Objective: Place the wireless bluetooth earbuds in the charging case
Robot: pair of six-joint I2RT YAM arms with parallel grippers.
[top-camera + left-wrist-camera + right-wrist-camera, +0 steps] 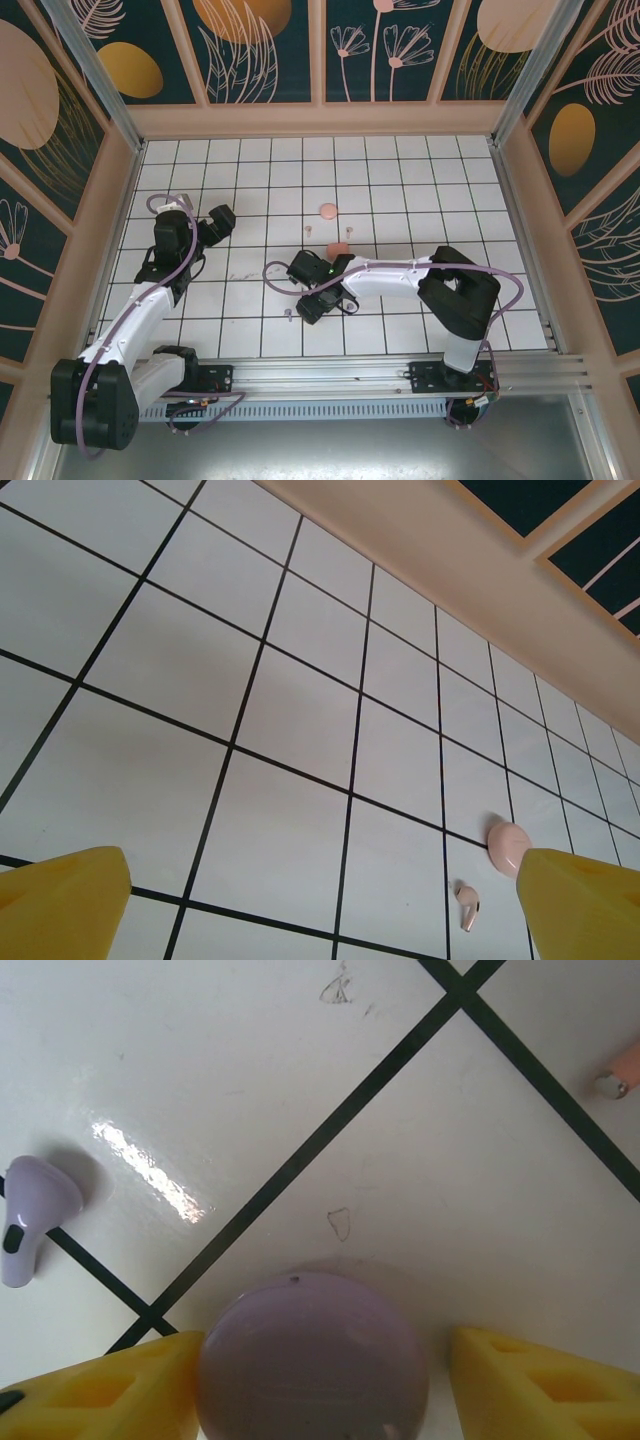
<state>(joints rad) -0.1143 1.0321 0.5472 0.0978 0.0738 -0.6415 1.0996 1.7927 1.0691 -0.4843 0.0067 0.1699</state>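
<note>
We are looking at the right gripper (322, 1342) sitting low over the tiled table (250, 1080), fingers (110, 1385) standing apart with the lilac case (312, 1368) between them. The view-left finger is touching or all but touching the case wall and the other is leaving a thin gap, so we are not calling it a grip. The lilac earbud (28, 1215) is lying on its side outside the jaws, beyond the view-left finger and a little ahead of its tip. A pinkish bud (618, 1078) is poking in far ahead of the other finger. The left gripper (325, 905) is hanging wide open with nothing between its fingers. The pink case (507, 846) and pink earbud (467, 904) are lying just inside its view-right fingertip, near each other but apart. We are judging the buds tiny, very light, hard and glossy, so likely skidding on the tile or squirting out of a pinch. We are suggesting a light hold across the stem's flatter sides, fingertips right down at the tile. The case looks like a smooth, light pebble, so we are suggesting taking it across its widest part. We are unable to tell if its lid is open.
</note>
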